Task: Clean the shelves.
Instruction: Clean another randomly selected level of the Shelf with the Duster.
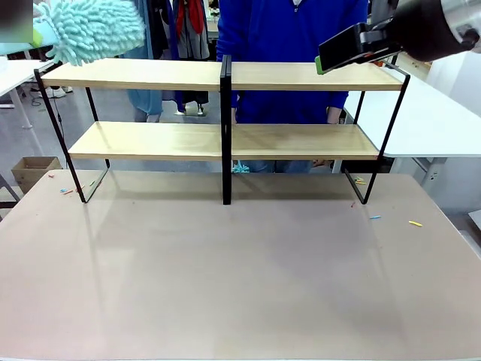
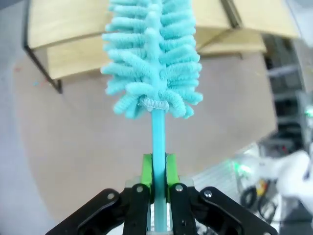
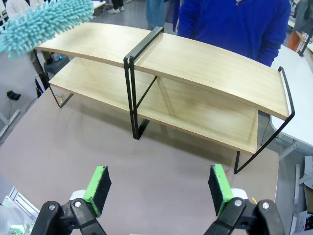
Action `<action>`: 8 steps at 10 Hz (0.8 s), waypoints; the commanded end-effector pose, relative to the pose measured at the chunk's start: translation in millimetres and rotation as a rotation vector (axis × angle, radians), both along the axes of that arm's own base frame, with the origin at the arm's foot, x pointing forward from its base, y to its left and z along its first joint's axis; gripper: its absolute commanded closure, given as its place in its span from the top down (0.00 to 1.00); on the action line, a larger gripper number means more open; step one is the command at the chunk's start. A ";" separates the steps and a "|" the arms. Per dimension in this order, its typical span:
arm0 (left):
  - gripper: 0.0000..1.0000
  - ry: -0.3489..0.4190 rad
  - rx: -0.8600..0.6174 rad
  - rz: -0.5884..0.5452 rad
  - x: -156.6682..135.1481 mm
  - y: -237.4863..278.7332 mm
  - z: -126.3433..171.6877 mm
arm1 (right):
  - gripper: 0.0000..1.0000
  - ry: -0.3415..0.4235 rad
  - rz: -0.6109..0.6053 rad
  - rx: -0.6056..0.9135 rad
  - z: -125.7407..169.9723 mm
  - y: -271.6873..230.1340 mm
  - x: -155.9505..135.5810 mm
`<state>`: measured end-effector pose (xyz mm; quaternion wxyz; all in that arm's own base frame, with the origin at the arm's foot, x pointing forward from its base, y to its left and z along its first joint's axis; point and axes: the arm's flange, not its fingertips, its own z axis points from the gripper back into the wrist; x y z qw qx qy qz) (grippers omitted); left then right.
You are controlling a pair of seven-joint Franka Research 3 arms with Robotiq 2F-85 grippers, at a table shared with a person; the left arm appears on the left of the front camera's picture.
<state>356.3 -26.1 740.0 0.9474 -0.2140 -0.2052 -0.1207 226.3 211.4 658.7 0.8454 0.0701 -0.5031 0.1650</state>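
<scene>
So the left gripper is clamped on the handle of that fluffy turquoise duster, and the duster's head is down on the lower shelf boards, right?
Not quite. The left gripper is clamped on the turquoise duster, but in the front view its head is up at the left end of the top boards of the shelves, not on the lower ones.

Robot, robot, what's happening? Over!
Left gripper shut on duster, above shelves' left end. Right gripper open, empty. Nothing in the way.
</scene>
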 end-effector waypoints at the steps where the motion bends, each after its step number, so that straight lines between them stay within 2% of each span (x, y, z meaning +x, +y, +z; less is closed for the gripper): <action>1: 0.12 0.040 -0.049 -0.156 -4.9 44.2 23.2 | 1.00 0.004 0.006 0.006 0.8 -1.4 0.9; 2: 0.12 0.015 -0.076 -0.202 -5.6 70.4 38.1 | 1.00 0.004 0.006 0.006 0.8 -1.4 0.9; 3: 0.12 -0.052 -0.116 -0.241 -13.8 106.6 57.0 | 1.00 0.004 0.006 0.006 0.8 -1.4 0.9; 5: 0.12 -0.187 -0.186 -0.205 -51.1 174.8 74.3 | 1.00 0.004 0.006 0.006 0.8 -1.4 0.9; 7: 0.12 -0.288 -0.258 -0.146 -103.3 238.1 64.1 | 1.00 0.004 0.006 0.006 0.8 -1.4 0.9; 8: 0.12 -0.312 -0.308 -0.062 -122.5 260.6 53.8 | 1.00 0.004 0.006 0.006 0.8 -1.4 0.9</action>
